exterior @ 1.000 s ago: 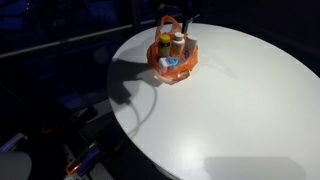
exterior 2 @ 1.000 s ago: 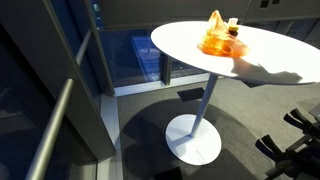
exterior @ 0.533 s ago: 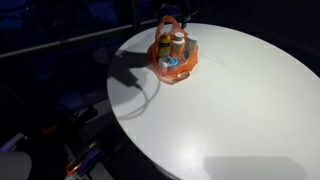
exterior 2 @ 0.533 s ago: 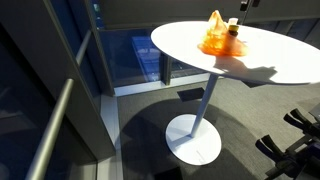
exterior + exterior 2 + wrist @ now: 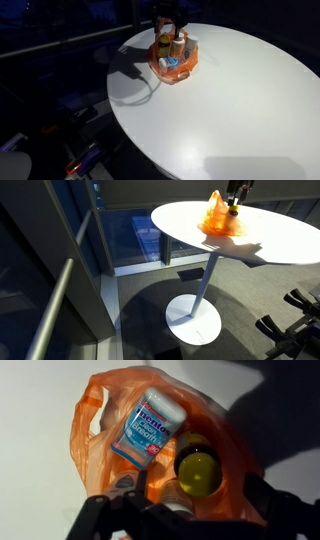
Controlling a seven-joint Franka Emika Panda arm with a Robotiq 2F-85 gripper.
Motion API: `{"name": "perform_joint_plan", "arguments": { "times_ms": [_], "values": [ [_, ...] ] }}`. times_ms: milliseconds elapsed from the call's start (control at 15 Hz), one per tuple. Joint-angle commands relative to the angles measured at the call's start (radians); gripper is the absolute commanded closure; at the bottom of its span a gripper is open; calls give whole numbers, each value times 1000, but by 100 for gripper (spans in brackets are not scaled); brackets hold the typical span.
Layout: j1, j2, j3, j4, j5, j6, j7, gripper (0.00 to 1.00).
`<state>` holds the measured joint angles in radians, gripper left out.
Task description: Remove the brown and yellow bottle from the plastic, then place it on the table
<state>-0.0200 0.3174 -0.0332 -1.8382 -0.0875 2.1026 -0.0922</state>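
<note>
The plastic, a translucent orange bag (image 5: 172, 60), stands near the far edge of the round white table (image 5: 240, 110). It also shows in the other exterior view (image 5: 214, 218) and fills the wrist view (image 5: 110, 430). The brown and yellow bottle (image 5: 165, 44) stands upright inside the bag. In the wrist view I look down on its round yellow cap (image 5: 200, 472). My gripper (image 5: 168, 15) hangs just above the bag, also seen in an exterior view (image 5: 236, 192). Its jaws (image 5: 183, 502) are open and empty, straddling the bottle from above.
A paler orange-tan bottle (image 5: 178, 44) stands beside the brown one in the bag; its light cap is half hidden under my gripper (image 5: 170, 510). A blue-white pack (image 5: 150, 425) lies at the bag's front. The table stands on one pedestal (image 5: 205, 280) near a railing.
My gripper has come down into both exterior views and now hangs right over the bag. The bag and bottles have not moved.
</note>
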Motion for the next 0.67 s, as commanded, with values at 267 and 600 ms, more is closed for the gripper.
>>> {"name": "perform_joint_plan", "arguments": {
  "times_ms": [267,600],
  "values": [
    [-2,52,-2,59,-5,-14,28,68],
    [-13,10,-1,77,11,-29,15,80]
  ]
}}
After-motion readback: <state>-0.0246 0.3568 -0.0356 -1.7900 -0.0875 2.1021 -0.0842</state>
